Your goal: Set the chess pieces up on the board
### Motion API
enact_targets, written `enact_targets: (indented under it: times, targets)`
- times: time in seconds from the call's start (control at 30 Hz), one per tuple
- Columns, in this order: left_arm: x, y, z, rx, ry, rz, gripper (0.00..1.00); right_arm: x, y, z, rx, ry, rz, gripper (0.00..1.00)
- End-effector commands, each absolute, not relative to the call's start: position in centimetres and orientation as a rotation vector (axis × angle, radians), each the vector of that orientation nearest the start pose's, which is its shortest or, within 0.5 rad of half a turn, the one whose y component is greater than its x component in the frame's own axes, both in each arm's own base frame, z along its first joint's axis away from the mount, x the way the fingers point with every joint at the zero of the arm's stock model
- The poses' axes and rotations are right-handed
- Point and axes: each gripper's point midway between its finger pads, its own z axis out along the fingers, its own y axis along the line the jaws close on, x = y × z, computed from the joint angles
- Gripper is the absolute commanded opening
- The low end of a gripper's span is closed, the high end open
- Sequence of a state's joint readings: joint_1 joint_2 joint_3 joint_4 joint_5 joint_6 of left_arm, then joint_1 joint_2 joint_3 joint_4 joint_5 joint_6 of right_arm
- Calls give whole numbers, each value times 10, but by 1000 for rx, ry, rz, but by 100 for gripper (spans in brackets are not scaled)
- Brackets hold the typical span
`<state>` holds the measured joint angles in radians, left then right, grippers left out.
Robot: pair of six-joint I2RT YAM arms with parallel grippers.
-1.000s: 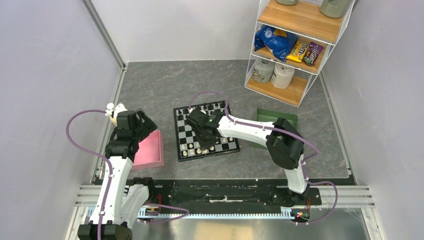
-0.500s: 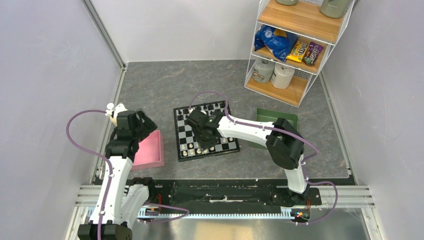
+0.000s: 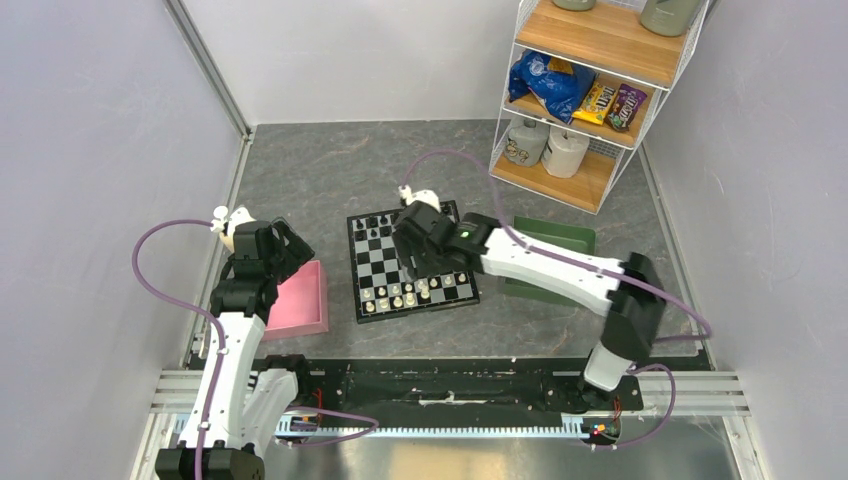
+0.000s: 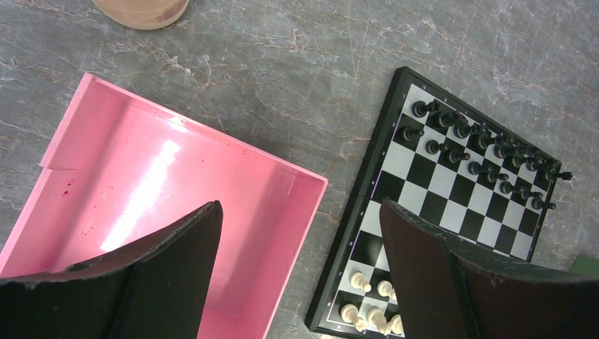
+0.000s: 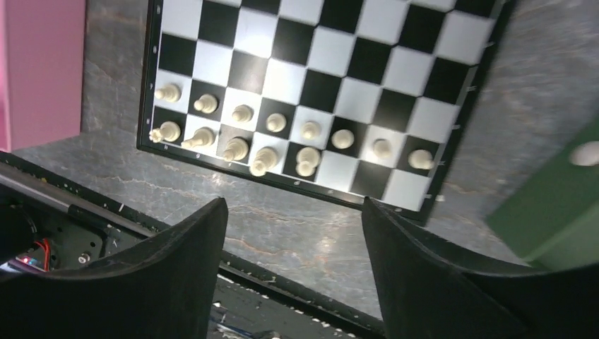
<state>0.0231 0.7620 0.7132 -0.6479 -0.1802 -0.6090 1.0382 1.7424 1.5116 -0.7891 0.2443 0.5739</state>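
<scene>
The board [image 3: 372, 268] lies mid-table. Black chess pieces [image 4: 487, 152] fill its two far rows. Cream-white chess pieces [image 5: 275, 123] stand along its near rows: a full row of pawns, and behind it several pieces on the left part of the back row. My right gripper [image 5: 293, 205] hangs open and empty above the board's near edge; in the top view the right gripper [image 3: 425, 258] is over the board's middle. One white piece [image 5: 585, 153] rests on the green tray [image 5: 551, 212]. My left gripper [image 4: 298, 212] is open and empty, above the pink tray [image 4: 176, 183].
The pink tray [image 3: 300, 300] sits left of the board, the green tray [image 3: 560, 240] right of it. A wire shelf rack [image 3: 590, 90] with snacks and jars stands at the back right. A black rail [image 3: 450, 385] runs along the near table edge.
My right gripper has opened and lifted back from the board's near rows, its elbow swinging out to the right. The left arm has not moved.
</scene>
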Motion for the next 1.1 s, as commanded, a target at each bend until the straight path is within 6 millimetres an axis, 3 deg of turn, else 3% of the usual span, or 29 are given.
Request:
enact_targets:
  times: [0.0, 0.2, 0.33, 0.43, 0.57, 0.7, 0.8, 0.97, 1.07]
  targets:
    - [253, 16, 164, -761, 2085, -107, 89, 262, 294, 180, -302, 2392, 169, 80]
    - [252, 20, 163, -770, 2085, -77, 89, 298, 196, 182, 42, 2385, 59, 86]
    - [253, 20, 163, -763, 2093, -74, 89, 307, 142, 176, 210, 2396, -18, 87]
    - [253, 20, 163, -762, 2095, -70, 89, 309, 109, 160, 336, 2453, -11, 88]
    - [252, 20, 163, -759, 2099, -67, 89, 307, 80, 139, 466, 2531, 25, 88]
    - [251, 22, 164, -753, 2106, -51, 89, 303, 55, 123, 578, 2581, 58, 86]
    - [250, 24, 167, -745, 2109, -38, 89, 301, 47, 116, 603, 2606, 71, 85]
    - [250, 26, 166, -740, 2117, -16, 89, 301, 76, 102, 531, 2688, 263, 79]
    - [252, 23, 163, -736, 2134, -33, 89, 303, 89, 91, 493, 2734, 287, 77]
